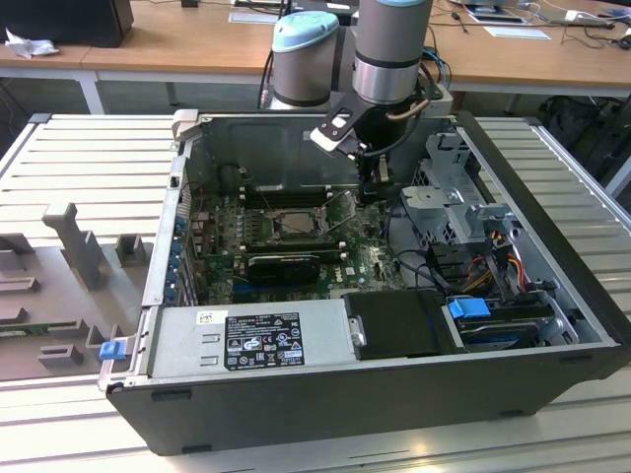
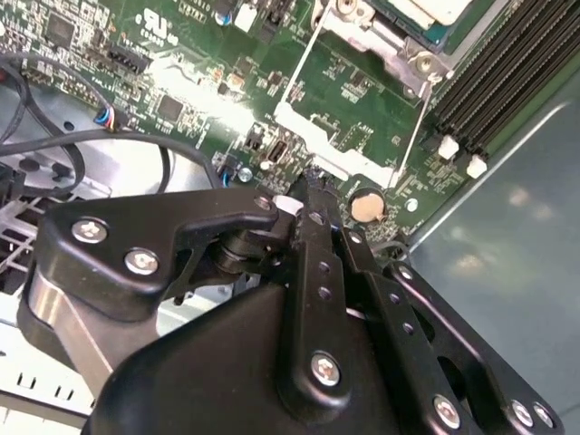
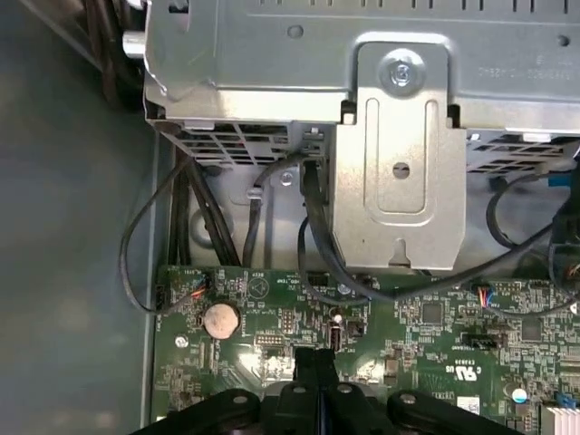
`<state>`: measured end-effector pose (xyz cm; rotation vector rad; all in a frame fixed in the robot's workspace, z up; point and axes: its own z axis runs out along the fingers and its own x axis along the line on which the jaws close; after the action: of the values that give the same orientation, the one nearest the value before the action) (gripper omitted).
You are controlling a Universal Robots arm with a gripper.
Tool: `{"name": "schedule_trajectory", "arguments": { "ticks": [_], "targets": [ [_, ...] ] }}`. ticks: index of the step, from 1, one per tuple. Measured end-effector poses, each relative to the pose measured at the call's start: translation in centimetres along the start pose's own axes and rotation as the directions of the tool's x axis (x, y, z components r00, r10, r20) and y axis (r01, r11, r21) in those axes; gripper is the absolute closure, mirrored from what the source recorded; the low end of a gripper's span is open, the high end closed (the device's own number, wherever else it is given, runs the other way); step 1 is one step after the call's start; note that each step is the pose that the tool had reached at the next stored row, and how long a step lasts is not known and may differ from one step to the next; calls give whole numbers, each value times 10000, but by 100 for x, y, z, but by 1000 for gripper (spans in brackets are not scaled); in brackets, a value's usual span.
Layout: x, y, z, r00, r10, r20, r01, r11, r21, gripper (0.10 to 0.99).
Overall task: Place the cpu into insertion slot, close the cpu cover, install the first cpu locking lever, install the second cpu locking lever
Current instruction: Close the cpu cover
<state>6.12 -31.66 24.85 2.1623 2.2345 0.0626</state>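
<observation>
Your gripper, clenched shut on nothing, hangs low over the board near the slot, where the cpu looks seated with the cover still raised beside it, and both levers appear to stand unlatched, so you have the locking left.

Green circuit board, black end effector, grey bracket
</observation>
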Motion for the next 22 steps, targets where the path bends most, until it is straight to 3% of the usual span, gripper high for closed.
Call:
{"name": "schedule_trajectory", "arguments": {
  "ticks": [2,4,11,16,22],
  "targets": [
    [0,0,0,10000,1,-6,-1,9998,201,980],
    [0,-7,0,10000,0,-8,0,9997,262,980],
    [2,-50,-16,10000,-3,-9,3,9997,262,980],
    [5,-128,-32,10000,-4,-9,4,9997,262,980],
    [10,-277,-44,10000,-6,-9,6,9997,262,980]
  ]
}}
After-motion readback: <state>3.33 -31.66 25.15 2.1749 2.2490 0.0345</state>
